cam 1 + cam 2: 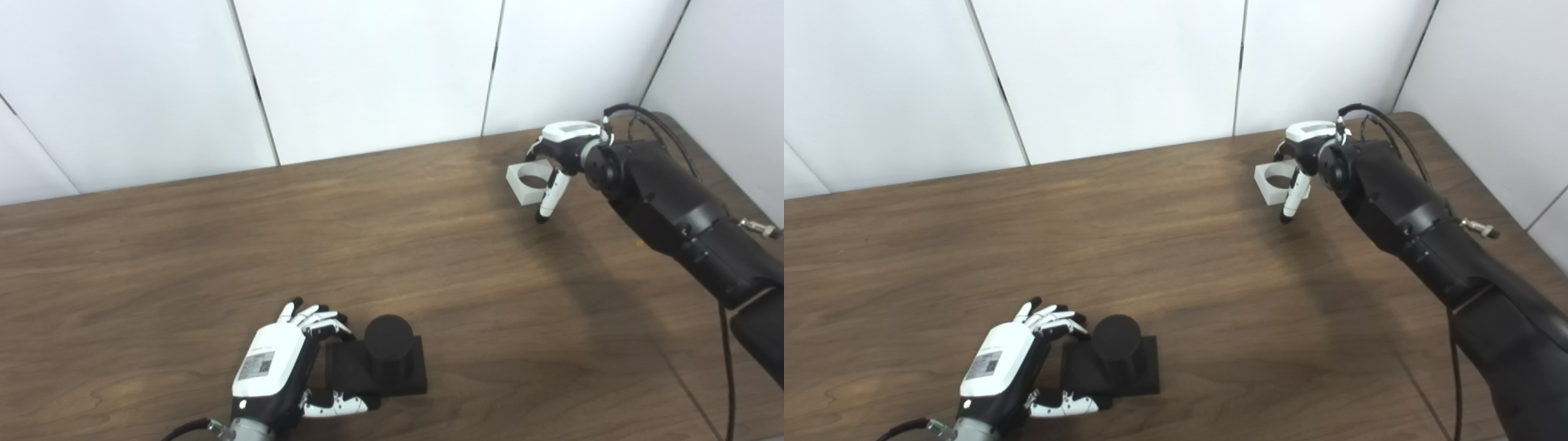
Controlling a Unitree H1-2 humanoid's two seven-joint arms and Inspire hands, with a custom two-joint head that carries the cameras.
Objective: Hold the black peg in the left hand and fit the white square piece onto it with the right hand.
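Both hands on their parts, far apart on the brown wooden surface (184, 245).

The left hand (275, 367) has its fingers (318, 318) wrapped round the flat square base of the black cylindrical peg (387, 349), which stands upright near the front edge. The right hand (566, 150), well away at the far right, pinches the white square piece with a round hole (527, 184), apparently lifted slightly.

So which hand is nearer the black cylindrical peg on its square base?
Left. The left hand is right beside the black cylindrical peg, fingers at its base. The right hand is far across the table, at the white square piece.
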